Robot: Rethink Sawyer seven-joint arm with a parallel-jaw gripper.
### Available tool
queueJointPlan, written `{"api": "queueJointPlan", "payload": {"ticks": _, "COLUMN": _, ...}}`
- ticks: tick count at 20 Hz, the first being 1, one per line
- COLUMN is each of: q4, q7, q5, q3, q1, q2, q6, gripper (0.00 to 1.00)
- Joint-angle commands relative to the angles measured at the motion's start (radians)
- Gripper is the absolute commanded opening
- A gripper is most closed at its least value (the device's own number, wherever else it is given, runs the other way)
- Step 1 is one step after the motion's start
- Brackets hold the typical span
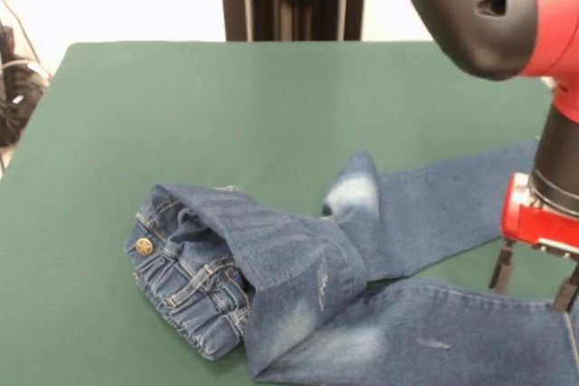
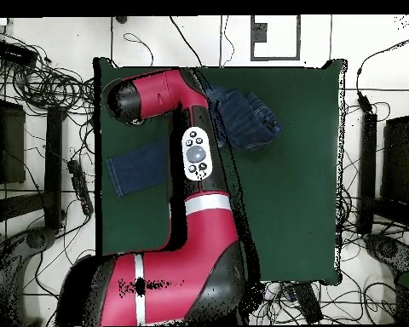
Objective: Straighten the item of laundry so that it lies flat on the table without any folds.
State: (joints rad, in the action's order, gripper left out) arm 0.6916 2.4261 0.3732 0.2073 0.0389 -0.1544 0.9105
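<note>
While the jeans [image 1: 362, 268] are lying bunched on the tabletop [image 1: 181, 115], waistband folded under at the left, the claw [image 1: 536, 285] is hovering open over the right leg; unfolding likely needs a grasp and pull.

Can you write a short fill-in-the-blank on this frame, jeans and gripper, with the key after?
1. The jeans lie on a table covered in ____ cloth.
2. The waistband end is ____ back over the legs, not flat.
3. The gripper hovers with its fingers ____ above one leg.
4. The button on the waistband is ____ coloured.

Missing words: green; folded; open; brass
</note>
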Motion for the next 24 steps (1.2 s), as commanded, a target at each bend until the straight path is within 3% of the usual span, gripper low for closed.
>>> {"api": "queueJointPlan", "payload": {"ticks": 1, "q4": 0.004, "q7": 0.139, "q5": 0.003, "q3": -0.02, "q1": 0.048, "q2": 0.015, "q6": -0.048, "gripper": 1.0}}
{"api": "queueJointPlan", "payload": {"ticks": 10, "q4": 0.011, "q7": 0.181, "q5": 0.007, "q3": -0.065, "q1": 0.07, "q2": 0.085, "q6": -0.14, "gripper": 1.0}}
{"api": "queueJointPlan", "payload": {"ticks": 24, "q4": -0.005, "q7": 0.154, "q5": -0.04, "q3": -0.077, "q1": 0.075, "q2": 0.116, "q6": -0.123, "gripper": 1.0}}
